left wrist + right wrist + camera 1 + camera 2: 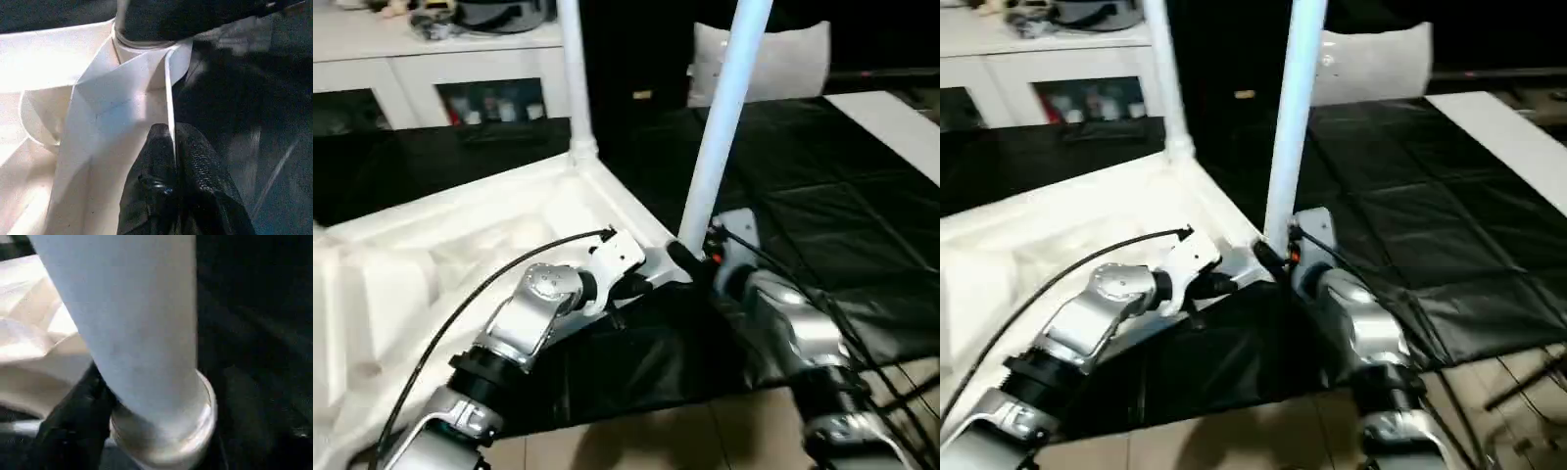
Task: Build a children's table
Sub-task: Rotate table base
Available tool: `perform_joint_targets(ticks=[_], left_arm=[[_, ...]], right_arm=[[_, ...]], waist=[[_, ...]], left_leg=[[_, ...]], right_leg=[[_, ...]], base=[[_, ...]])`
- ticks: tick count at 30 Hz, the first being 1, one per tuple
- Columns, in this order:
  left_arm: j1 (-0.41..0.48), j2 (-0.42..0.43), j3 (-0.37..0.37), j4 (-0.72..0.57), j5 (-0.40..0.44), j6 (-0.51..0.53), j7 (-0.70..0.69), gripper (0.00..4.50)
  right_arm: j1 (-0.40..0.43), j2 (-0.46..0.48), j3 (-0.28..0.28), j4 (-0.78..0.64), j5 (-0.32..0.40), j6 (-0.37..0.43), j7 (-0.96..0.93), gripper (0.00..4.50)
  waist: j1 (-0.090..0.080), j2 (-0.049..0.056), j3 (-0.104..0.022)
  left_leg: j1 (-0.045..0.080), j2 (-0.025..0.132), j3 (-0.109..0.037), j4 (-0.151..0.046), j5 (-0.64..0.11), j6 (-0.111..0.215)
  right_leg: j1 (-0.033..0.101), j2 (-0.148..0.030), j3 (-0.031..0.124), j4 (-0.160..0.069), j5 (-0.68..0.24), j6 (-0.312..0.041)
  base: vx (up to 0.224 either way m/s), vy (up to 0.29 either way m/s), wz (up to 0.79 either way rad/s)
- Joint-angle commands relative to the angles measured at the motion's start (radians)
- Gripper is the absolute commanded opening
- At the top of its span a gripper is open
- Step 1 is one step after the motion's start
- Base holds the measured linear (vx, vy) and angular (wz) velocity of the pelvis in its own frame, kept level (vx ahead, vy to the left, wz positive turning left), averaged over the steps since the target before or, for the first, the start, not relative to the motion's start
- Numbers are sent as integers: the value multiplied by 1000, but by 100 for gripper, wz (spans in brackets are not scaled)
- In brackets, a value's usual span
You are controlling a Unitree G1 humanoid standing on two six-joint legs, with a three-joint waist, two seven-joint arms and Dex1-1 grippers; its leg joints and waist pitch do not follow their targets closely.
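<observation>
Left gripper (172, 147) clenched on tabletop (460, 235) rim (upside down); right gripper (697, 257) at leg (720, 117) base, jaw state unclear.

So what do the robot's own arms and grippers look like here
Both forearms are silver metal with rounded joint housings and black ribbed collars near the elbows. A black cable loops over the left arm; several run along the right arm. The left gripper has two black fingers with finely textured pads. By the right gripper sits a white bracket with a small orange-red mark.
</observation>
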Motion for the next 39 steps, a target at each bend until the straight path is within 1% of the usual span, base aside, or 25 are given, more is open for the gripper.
perform_joint_targets(ticks=[1,2,3,4,7,9,10,11,13,14,15,16,17,20,21,22,26,28,32,33,34,35,36,37,39], left_arm=[[-5,33,16,10,12,-37,-11,0],[-5,33,16,10,12,-37,-11,0],[0,37,22,-6,-7,-40,-33,0],[9,43,23,-28,-23,-49,-55,27],[31,53,29,-84,-52,-45,-89,57],[39,58,29,-104,-58,-35,-98,65],[54,74,28,-141,-67,-20,-106,89],[64,84,30,-166,-74,-8,-110,95],[75,93,34,-194,-80,10,-115,102],[91,114,35,-238,-82,40,-121,116],[93,117,35,-243,-82,44,-122,116],[98,125,35,-256,-82,52,-124,140],[112,144,38,-293,-85,82,-134,140],[121,160,41,-320,-85,101,-143,166],[136,186,45,-359,-84,134,-154,166],[143,203,42,-376,-85,148,-158,186],[171,265,27,-395,-37,155,-140,214],[190,283,38,-394,-16,161,-112,225],[214,312,46,-405,7,166,-98,246],[224,329,46,-417,11,173,-101,264],[234,342,46,-428,9,180,-101,264],[241,350,47,-434,8,184,-99,264],[241,350,47,-434,8,184,-99,264],[252,364,47,-437,15,184,-90,264],[256,369,47,-439,21,183,-84,264]], right_arm=[[23,-52,-22,-46,10,21,31,388],[23,-52,-22,-46,10,21,31,394],[41,-76,-21,-69,20,12,67,397],[57,-95,-21,-92,32,0,104,404],[90,-134,-28,-154,73,-19,184,441],[98,-148,-30,-172,81,-24,205,444],[111,-172,-29,-202,92,-33,240,449],[117,-184,-26,-218,99,-34,258,450],[119,-192,-22,-228,101,-39,271,450],[117,-194,-18,-235,105,-41,275,450],[116,-193,-17,-235,105,-41,275,450],[115,-192,-16,-236,105,-40,274,450],[107,-189,-2,-233,94,-49,268,450],[100,-186,10,-227,89,-54,269,450],[85,-179,28,-209,84,-61,287,450],[75,-174,36,-196,74,-73,283,450],[20,-124,32,-111,37,-118,196,450],[-11,-89,29,-57,18,-125,125,450],[-28,-55,32,-15,9,-138,84,450],[-37,-40,29,6,11,-148,66,450],[-46,-25,21,28,13,-163,48,450],[-56,-10,-2,44,37,-146,38,450],[-56,-10,-2,44,37,-146,38,450],[-73,9,-41,73,69,-135,17,450],[-82,14,-58,88,79,-140,4,450]], waist=[[8,-4,-64],[10,-2,-63],[12,-4,-64],[18,-1,-64],[21,-4,-67],[22,-7,-68],[22,-5,-67],[22,-6,-66],[24,-6,-64],[24,-13,-61],[25,-10,-60],[24,-8,-58],[23,-12,-58],[21,-8,-58],[22,-14,-59],[22,-9,-60],[19,-8,-60],[15,-4,-60],[17,-3,-62],[20,-3,-62],[19,-2,-62],[18,-9,-60],[18,-7,-61],[17,-6,-58],[15,-7,-58]], left_leg=[[-17,18,5,-60,-11,79],[-16,17,5,-61,-20,75],[-15,18,6,-61,-31,68],[-14,19,5,-61,-35,64],[-18,21,3,-61,-22,70],[-23,23,2,-60,-4,80],[-20,22,4,-59,-4,84],[-22,20,5,-58,-3,88],[-20,21,6,-60,-16,86],[-17,20,9,-62,-35,84],[-16,20,8,-63,-43,80],[-15,19,8,-63,-50,76],[-15,19,8,-64,-52,74],[-13,17,8,-63,-54,70],[-15,17,7,-64,-51,70],[-16,20,4,-65,-44,70],[-15,21,3,-65,-33,66],[-12,20,3,-65,-23,57],[-9,23,3,-65,-20,57],[-8,24,3,-65,-18,56],[-11,25,1,-67,-21,54],[-12,24,2,-68,-29,51],[-10,24,2,-68,-34,51],[-11,22,4,-69,-44,51],[-10,23,4,-70,-55,49]], right_leg=[[80,-70,77,-72,-275,-31],[80,-70,76,-75,-285,-26],[79,-69,76,-77,-293,-20],[79,-69,76,-76,-287,-20],[81,-70,77,-68,-248,-31],[85,-71,79,-61,-211,-42],[82,-70,78,-64,-220,-47],[82,-67,78,-64,-224,-47],[82,-70,78,-67,-252,-51],[79,-68,76,-75,-292,-44],[79,-69,76,-75,-308,-43],[77,-66,75,-79,-333,-31],[77,-66,74,-80,-340,-26],[75,-65,74,-82,-348,-17],[77,-65,74,-82,-345,-16],[78,-66,75,-75,-330,-26],[75,-68,77,-69,-305,-46],[74,-66,78,-66,-296,-53],[72,-66,81,-62,-270,-62],[72,-67,83,-60,-260,-66],[74,-68,83,-56,-251,-74],[75,-71,83,-56,-258,-76],[75,-72,85,-57,-262,-79],[74,-70,84,-62,-282,-74],[75,-72,85,-65,-298,-68]], base=[[0,0,0],[0,0,0],[0,0,0],[0,0,0],[0,0,0],[0,0,0],[0,0,0],[0,0,0],[0,0,0],[0,0,0],[0,0,0],[0,0,0],[0,0,0],[0,0,0],[0,0,0],[0,0,0],[0,0,0],[0,0,0],[0,0,0],[0,0,0],[0,0,0],[0,0,0],[0,0,0],[0,0,0],[0,0,0]])
